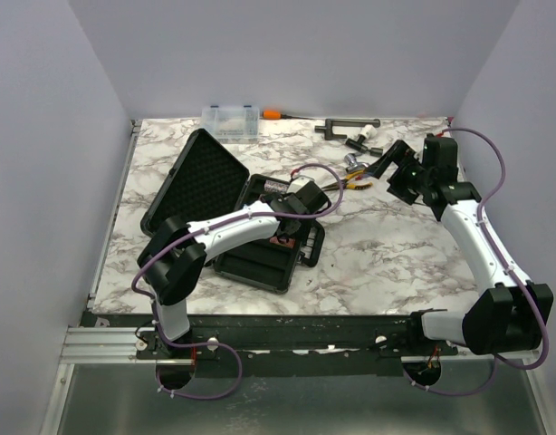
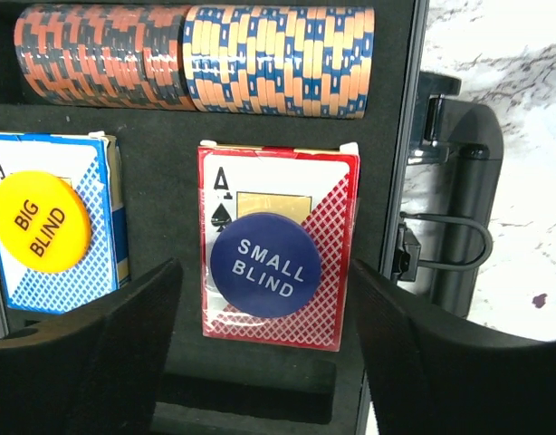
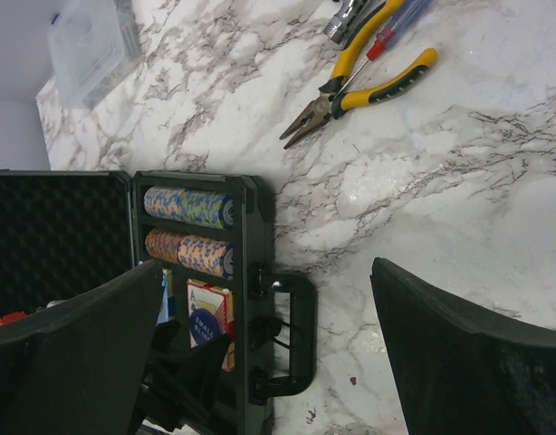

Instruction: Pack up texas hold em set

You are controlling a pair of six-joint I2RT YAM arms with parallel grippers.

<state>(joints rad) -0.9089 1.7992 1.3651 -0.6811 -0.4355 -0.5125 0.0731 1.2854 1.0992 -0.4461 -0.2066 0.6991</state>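
Observation:
The texas hold em set's black case [image 1: 257, 268] lies open left of the table's middle, with its foam lid [image 1: 201, 177] flat behind it. In the left wrist view, two chip rolls [image 2: 196, 56] fill the top slot. A blue deck [image 2: 97, 263] carries a yellow BIG BLIND disc [image 2: 38, 222]. A red deck [image 2: 278, 181] carries a blue SMALL BLIND disc [image 2: 264, 265]. My left gripper [image 2: 264, 299] hangs open just over the red deck, a finger on each side, touching nothing. My right gripper [image 3: 267, 272] is open high above the marble, right of the case handle [image 3: 301, 335].
Yellow-handled pliers [image 3: 359, 86] and a screwdriver lie on the marble behind the case's right side. A clear organiser box [image 1: 230, 119], an orange-handled tool [image 1: 273, 114] and a black bar tool [image 1: 346, 125] sit along the back wall.

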